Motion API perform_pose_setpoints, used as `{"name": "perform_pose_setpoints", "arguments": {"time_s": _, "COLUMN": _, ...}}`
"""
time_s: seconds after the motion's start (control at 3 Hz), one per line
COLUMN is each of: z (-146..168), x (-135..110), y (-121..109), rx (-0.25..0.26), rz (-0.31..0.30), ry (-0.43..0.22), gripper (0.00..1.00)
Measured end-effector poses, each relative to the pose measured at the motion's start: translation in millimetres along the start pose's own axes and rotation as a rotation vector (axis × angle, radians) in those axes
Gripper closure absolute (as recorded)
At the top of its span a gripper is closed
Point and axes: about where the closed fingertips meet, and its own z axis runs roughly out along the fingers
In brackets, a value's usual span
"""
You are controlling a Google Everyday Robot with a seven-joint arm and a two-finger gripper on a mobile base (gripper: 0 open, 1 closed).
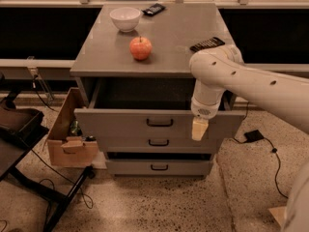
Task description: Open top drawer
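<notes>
The top drawer (120, 122) of the grey cabinet is pulled well out, showing a dark, deep interior behind its wide flat front. Its small black bar handle (160, 123) sits in the middle of the front. My gripper (199, 128) hangs pointing down from the white arm, in front of the drawer front, to the right of the handle and apart from it. Two narrower drawers lie below: the middle one (158, 142) and the bottom one (159, 167), each with a black handle.
On the cabinet top (101, 52) are a red apple (140, 48), a white bowl (125, 18) and two dark flat objects (207, 44). An open cardboard box (67, 139) stands left of the cabinet. A black frame (34, 178) and cables lie on the speckled floor.
</notes>
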Motion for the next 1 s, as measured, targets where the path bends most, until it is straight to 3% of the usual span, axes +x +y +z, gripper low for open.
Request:
{"name": "perform_pose_setpoints", "arguments": {"time_s": 0.67, "z": -13.6, "x": -0.3, "y": -0.8, "rx": 0.000, "rz": 0.000, "ry": 0.000, "gripper": 0.94}}
{"name": "perform_pose_setpoints", "arguments": {"time_s": 1.0, "z": -15.9, "x": -0.1, "y": -1.3, "rx": 0.000, "rz": 0.000, "ry": 0.000, "gripper": 1.00}}
